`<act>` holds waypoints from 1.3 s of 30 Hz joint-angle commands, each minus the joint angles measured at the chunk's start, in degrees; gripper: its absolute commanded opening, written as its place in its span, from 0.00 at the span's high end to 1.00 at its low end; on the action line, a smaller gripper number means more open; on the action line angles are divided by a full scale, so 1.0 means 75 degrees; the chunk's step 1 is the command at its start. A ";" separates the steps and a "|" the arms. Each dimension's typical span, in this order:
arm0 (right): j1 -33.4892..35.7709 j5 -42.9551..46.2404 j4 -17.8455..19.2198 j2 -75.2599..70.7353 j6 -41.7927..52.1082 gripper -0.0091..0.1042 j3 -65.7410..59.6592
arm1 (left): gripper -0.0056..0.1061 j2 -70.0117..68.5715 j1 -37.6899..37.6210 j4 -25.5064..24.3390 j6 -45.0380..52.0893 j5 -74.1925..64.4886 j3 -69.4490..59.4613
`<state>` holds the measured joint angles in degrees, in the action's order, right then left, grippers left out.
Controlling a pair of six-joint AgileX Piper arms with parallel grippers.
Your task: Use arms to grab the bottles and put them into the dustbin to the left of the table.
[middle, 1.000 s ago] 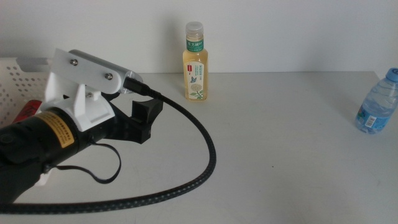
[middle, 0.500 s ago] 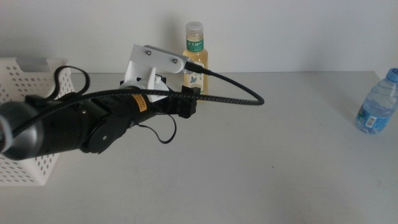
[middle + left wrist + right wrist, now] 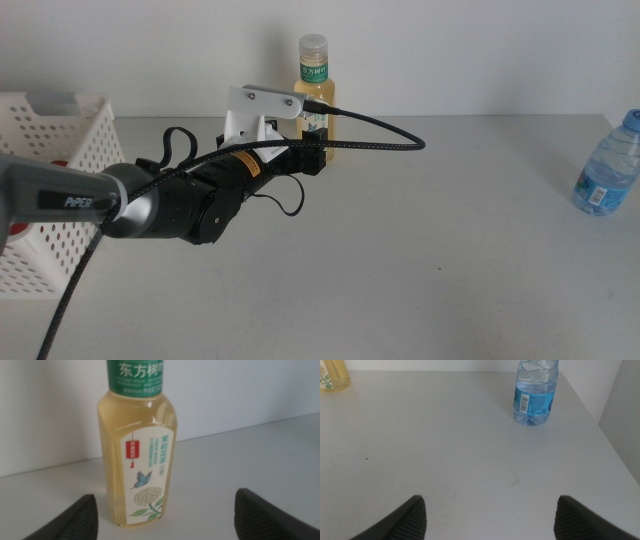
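Observation:
A yellow tea bottle with a green-white label stands upright at the back middle of the table. My left arm reaches in from the left, and its gripper is right in front of the bottle's base. In the left wrist view the tea bottle fills the middle just beyond the open left gripper. A clear water bottle stands at the far right edge. The right wrist view shows this water bottle well ahead of the open, empty right gripper. The white perforated dustbin sits at the left.
The left arm's braided cable loops out to the right, past the tea bottle. A wall runs close behind the table's back edge. A corner of the tea bottle shows in the right wrist view. Bare tabletop lies between the two bottles.
My left arm has swung from over the dustbin to the right and toward the back of the table, bringing its gripper up to the tea bottle. Both bottles have stayed in place.

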<state>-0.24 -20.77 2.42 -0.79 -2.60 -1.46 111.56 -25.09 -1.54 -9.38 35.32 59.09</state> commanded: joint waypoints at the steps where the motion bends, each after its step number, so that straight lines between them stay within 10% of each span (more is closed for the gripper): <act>1: -0.0050 0.0311 0.0094 -0.0163 0.0092 0.34 0.0053 | 0.11 -0.0221 0.0012 0.0519 0.0118 0.0833 0.0237; 39: -0.0050 0.0311 0.0094 -0.0163 0.0092 0.34 0.0053 | 0.11 0.1426 -0.0063 0.1007 0.1086 0.0633 0.2777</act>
<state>-0.24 -20.77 2.42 -0.79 -2.60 -1.46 125.48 -25.67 5.15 -1.36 36.28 77.63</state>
